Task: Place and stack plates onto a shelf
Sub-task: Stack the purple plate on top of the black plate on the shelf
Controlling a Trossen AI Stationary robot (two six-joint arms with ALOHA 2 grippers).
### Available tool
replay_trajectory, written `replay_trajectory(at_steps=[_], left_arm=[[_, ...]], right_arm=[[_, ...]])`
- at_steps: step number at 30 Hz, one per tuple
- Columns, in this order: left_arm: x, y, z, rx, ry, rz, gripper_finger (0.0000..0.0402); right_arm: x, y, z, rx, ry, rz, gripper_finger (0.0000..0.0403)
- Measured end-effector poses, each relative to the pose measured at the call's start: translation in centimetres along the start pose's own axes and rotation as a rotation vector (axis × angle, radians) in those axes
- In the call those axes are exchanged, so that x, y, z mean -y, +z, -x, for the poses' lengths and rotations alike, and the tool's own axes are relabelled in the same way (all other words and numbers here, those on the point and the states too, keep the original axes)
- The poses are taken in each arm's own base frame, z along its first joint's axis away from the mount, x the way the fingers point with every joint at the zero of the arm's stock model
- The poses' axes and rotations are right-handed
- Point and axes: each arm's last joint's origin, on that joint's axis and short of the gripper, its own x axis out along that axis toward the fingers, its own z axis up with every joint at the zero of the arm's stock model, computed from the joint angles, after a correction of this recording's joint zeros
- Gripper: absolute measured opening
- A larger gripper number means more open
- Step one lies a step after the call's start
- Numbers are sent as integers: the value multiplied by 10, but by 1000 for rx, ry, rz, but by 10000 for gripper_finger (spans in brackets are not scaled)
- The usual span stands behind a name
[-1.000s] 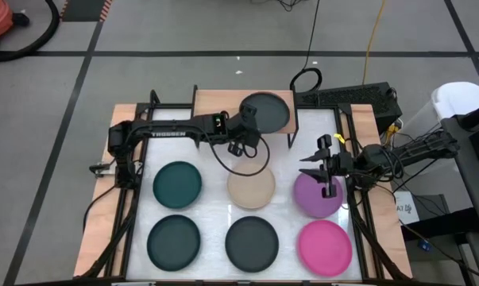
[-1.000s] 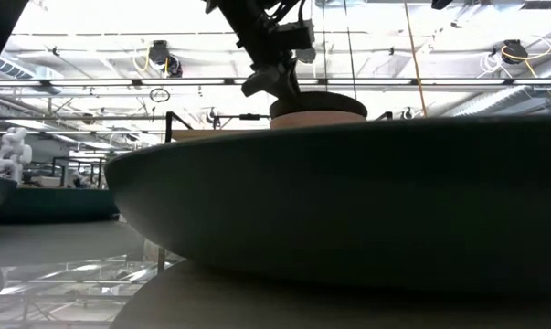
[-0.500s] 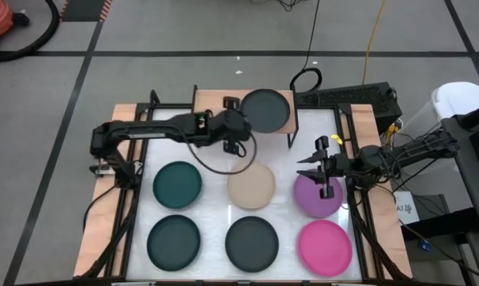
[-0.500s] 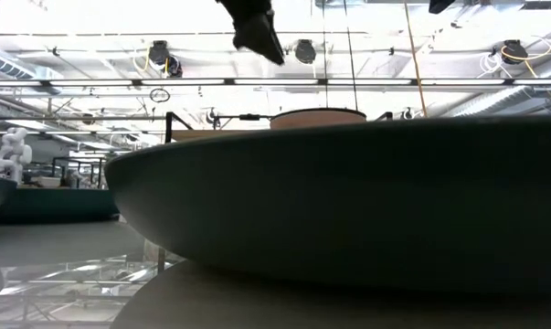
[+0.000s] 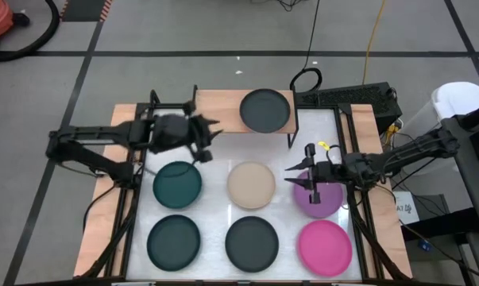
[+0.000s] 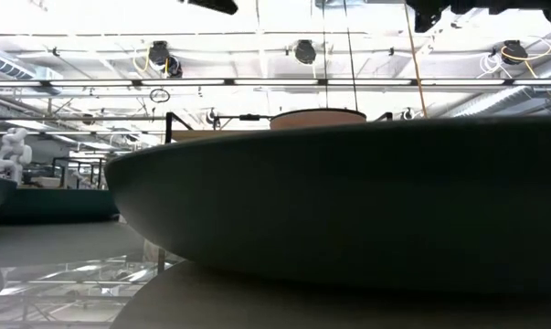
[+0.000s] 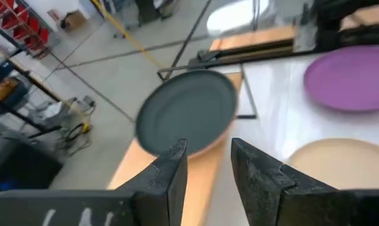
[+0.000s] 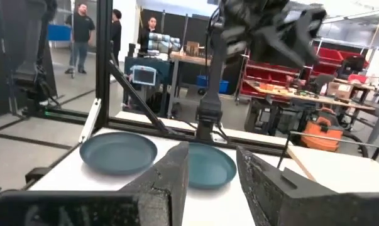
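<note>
A dark grey plate (image 5: pixel 264 110) rests flat on the light-wood shelf (image 5: pixel 219 107) at the table's far side; it also shows in the left wrist view (image 7: pixel 186 119). Several plates lie flat on the white tabletop: teal (image 5: pixel 177 183), beige (image 5: pixel 251 185), purple (image 5: pixel 320 199), dark teal (image 5: pixel 174 241), dark grey (image 5: pixel 253 242), magenta (image 5: pixel 325 247). My left gripper (image 5: pixel 210 140) is open and empty, above the table between the shelf and the teal plate. My right gripper (image 5: pixel 295 176) is open and empty above the purple plate's left edge.
The shelf's black metal legs (image 5: pixel 293 131) stand at the far side. The black frame rails (image 5: pixel 128 214) run along the table's left and right edges. In the low view the near dark plate (image 6: pixel 348 201) fills the foreground. People stand far off in the room (image 8: pixel 82 28).
My left gripper has drawn back from the dark grey plate on the shelf toward the table's left edge and has risen; the plate stays on the shelf. My right gripper has moved a little toward the table's left, over the purple plate.
</note>
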Motion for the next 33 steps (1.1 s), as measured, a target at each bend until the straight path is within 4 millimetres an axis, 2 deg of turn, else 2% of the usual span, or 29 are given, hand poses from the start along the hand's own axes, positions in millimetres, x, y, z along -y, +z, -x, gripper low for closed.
replay_trajectory(at_steps=[4, 8, 10, 14, 17, 23, 29, 33], left_arm=[[26, -44, 12, 67, -70, 34, 122], [47, -94, 17, 119, -111, 90, 122], [52, -110, 21, 180, -123, 149, 122], [60, -133, 29, 265, -157, 235, 122], [62, -143, 33, 311, -174, 257, 122], [62, -143, 38, 347, -185, 275, 122], [62, -143, 38, 348, -181, 252, 122], [61, -142, 38, 357, -175, 235, 122]], right_arm=[[-1, -4, -9, -62, -14, -61, 116], [-6, 9, -26, -159, 0, -94, 116], [-9, 12, -37, -220, 6, -76, 116], [-14, 0, -57, -364, -3, -40, 116], [-20, -19, -68, -466, 5, -27, 116], [-29, -47, -81, -577, 17, -2, 116], [-32, -60, -86, -627, -10, -79, 116], [-32, -62, -87, -633, -11, -84, 116]])
